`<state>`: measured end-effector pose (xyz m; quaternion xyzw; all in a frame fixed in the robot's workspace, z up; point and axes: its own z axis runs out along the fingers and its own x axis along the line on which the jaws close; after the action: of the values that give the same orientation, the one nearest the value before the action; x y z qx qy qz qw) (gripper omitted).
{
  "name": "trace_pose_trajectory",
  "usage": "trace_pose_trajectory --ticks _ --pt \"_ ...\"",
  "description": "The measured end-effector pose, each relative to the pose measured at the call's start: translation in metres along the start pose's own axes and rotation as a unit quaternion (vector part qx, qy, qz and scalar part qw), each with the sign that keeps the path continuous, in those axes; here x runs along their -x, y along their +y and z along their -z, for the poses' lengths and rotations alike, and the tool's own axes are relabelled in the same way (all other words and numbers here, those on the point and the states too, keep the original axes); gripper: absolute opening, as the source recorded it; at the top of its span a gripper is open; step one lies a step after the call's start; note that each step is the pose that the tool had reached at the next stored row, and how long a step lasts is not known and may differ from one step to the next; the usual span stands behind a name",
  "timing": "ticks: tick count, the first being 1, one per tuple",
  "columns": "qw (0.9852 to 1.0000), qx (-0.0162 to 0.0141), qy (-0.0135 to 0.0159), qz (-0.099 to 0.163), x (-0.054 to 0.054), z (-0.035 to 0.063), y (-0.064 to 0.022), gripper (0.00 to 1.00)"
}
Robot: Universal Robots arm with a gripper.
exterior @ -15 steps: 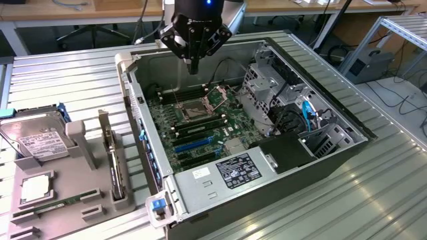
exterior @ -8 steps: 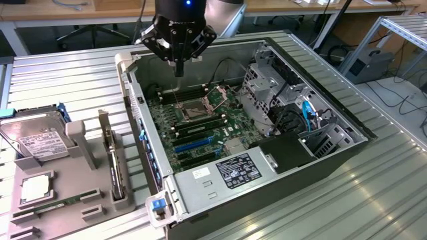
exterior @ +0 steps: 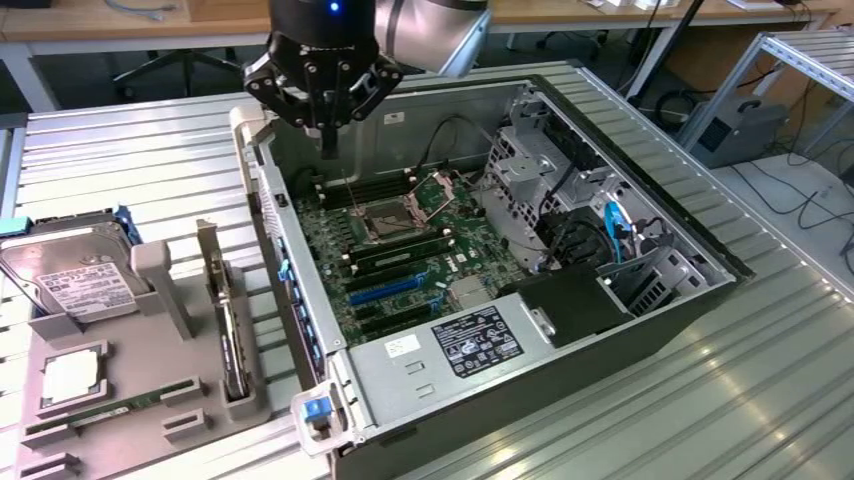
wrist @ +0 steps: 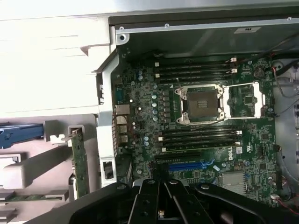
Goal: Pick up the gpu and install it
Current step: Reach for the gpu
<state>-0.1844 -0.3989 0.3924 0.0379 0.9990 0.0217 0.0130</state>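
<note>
Locate the silver hard drive with white label (exterior: 70, 275) at the far corner of the grey moulded parts tray (exterior: 147, 345) on the ribbed metal bench (exterior: 120, 150). Find the gpu (exterior: 230, 335), a thin flat dark card with a silver bracket, standing on its long edge in a slot along the tray edge nearest the case, untouched. Note the black gripper (exterior: 327, 150), closed and empty, hovering over the far corner of the open silver-and-black computer case (exterior: 274, 230), well apart from the card. Spread the jaws fully before descending, align them across the card's thickness, grip the upper edge near its middle, and lift straight up to avoid binding. Read the empty blue expansion slot (exterior: 380, 292) on the green motherboard (exterior: 400, 262) as installation not yet done.
</note>
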Motion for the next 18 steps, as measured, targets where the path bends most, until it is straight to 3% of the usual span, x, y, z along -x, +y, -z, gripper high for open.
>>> trace_pose_trajectory --ticks 5,8,18 --pt "1.0 0.0 0.0 0.0 -0.026 0.0002 -0.002 0.11" --pt "1.0 0.0 0.0 0.0 -0.056 0.0006 -0.0043 0.11" --pt "1.0 0.0 0.0 0.0 -0.1 0.0002 -0.0077 0.11"
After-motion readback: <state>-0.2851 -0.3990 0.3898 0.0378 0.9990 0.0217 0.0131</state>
